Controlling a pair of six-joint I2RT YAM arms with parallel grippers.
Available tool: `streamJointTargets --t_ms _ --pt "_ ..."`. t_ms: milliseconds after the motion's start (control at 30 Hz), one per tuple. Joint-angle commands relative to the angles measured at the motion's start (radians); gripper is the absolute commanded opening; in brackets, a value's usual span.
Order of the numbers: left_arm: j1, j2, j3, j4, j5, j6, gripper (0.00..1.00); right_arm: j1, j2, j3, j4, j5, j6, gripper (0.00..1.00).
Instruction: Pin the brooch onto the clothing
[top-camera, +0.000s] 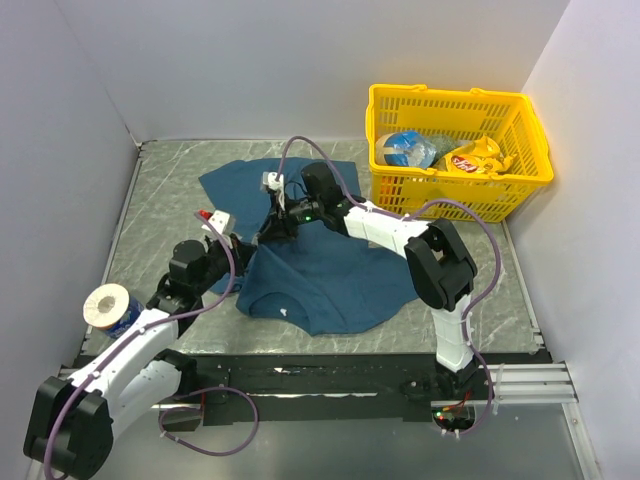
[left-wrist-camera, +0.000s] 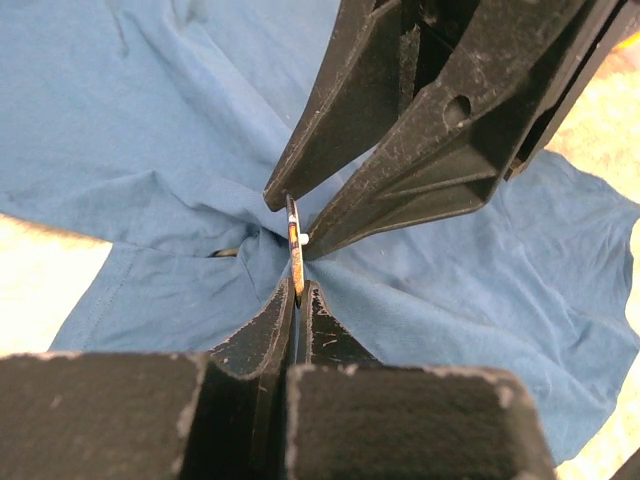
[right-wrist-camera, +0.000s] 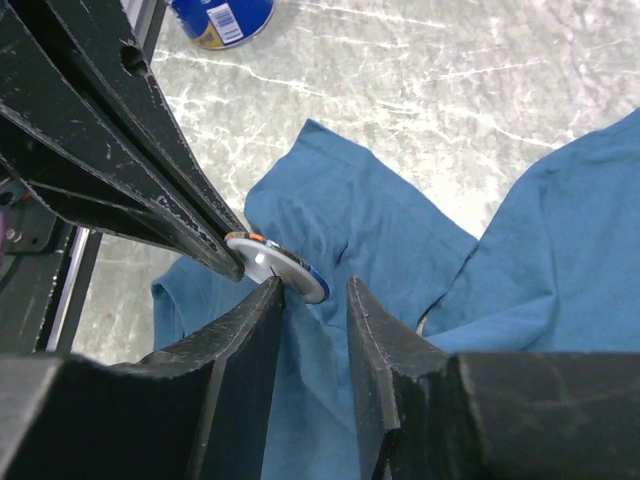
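The clothing (top-camera: 330, 280) is soft, matt cotton-like cloth, creased and puckered. The brooch (right-wrist-camera: 285, 272) shows a smooth, shiny face that looks like metal. The right gripper (right-wrist-camera: 312, 295) and the left gripper (left-wrist-camera: 298, 300) look like matt black plastic, scuffed pale along the edges. The table (top-camera: 170, 190) has a smooth grey marbled finish with a slight sheen. At the far right, the basket (top-camera: 450, 195) is glossy yellow plastic lattice.

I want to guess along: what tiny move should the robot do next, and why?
Probably the right gripper should back away a little. Its jaws stand apart beside the brooch, which the left gripper pinches, above the bunched shirt. Whether the pin is through cannot be seen.
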Motion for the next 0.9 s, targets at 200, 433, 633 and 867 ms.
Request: streamJointTargets --t_ms 200,433,633,867 --pt "-0.027 -0.068 0.001 0.08 0.012 -0.051 0.01 -0.005 -0.06 -0.034 0.104 0.121 -0.005 0.44" --pt "-0.027 -0.073 -0.004 0.076 0.014 -0.054 0.01 -0.008 -0.07 -0.048 0.13 0.138 0.011 0.48" --pt "-0.027 -0.085 -0.008 0.068 -0.01 -0.059 0.01 -0.01 -0.086 -0.068 0.148 0.15 0.008 0.57" --pt "-0.029 -0.059 0.022 0.033 -0.084 -0.057 0.01 -0.01 -0.175 -0.178 0.231 0.205 -0.007 0.87"
